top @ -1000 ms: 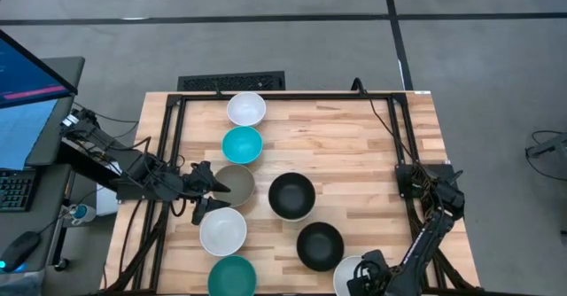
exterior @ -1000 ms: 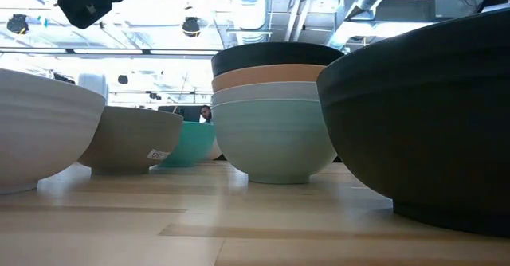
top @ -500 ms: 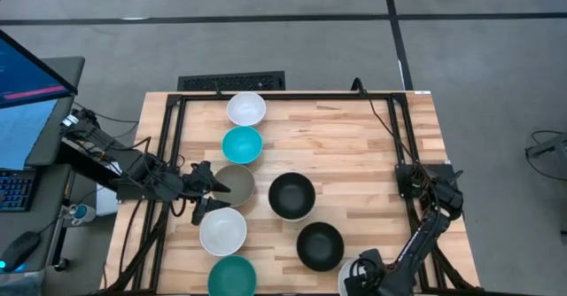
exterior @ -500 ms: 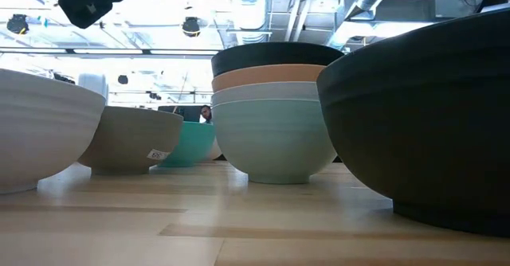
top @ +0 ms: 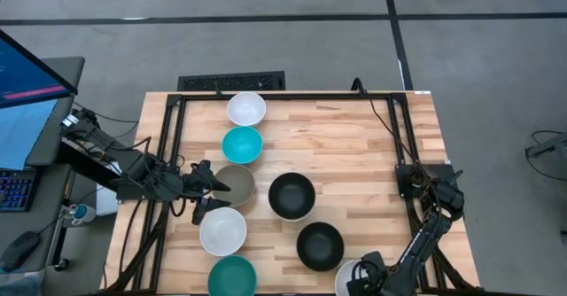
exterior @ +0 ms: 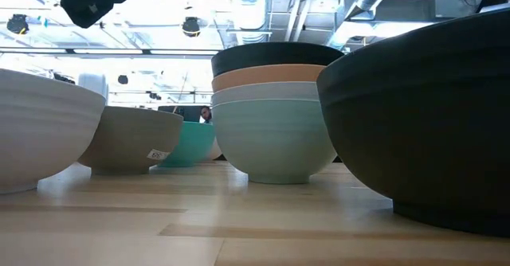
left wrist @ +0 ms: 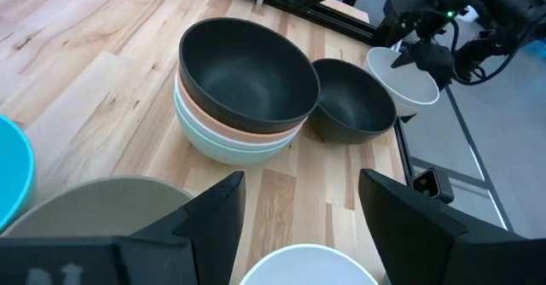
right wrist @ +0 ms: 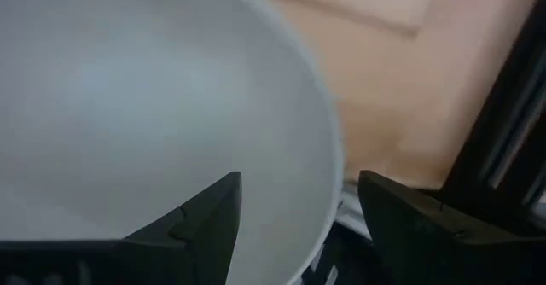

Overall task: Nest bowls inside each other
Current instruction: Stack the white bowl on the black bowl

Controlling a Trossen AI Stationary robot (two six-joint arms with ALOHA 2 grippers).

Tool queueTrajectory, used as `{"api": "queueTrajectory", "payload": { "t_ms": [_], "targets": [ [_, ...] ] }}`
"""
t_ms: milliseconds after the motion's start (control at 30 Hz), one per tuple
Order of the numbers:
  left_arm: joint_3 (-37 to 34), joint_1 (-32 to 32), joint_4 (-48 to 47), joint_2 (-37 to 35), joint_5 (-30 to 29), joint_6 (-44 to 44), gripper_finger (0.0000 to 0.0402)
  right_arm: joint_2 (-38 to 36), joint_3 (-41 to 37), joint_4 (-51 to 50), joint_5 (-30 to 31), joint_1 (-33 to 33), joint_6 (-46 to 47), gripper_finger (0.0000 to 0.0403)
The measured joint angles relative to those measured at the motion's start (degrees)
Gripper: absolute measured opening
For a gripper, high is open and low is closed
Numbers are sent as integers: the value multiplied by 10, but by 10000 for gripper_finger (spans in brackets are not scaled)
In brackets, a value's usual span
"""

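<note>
Straddling the white bowl's (right wrist: 128,106) rim, right pincer (right wrist: 294,221) spread wide.

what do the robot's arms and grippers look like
Both arms are dark, jointed and draped in loose black cables. The left gripper and right gripper each have two flat, black, angular fingers tapering to blunt tips. No markings are readable on them.

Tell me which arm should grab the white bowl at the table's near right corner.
Right. The right gripper is open at the rim of the white bowl; the left gripper hangs by the grey-taupe bowl, across the table.
</note>
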Motion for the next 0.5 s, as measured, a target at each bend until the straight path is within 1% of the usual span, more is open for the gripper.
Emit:
{"api": "queueTrajectory", "payload": {
  "t_ms": [167,367,500],
  "targets": [
    [0,0,0,0,0,0,222,0,-26,54,-30,2,13,260],
    [0,0,0,0,0,0,222,0,-39,70,-27,0,14,260],
    [0,0,0,0,0,0,222,0,-44,73,-12,-2,14,260]
  ]
}}
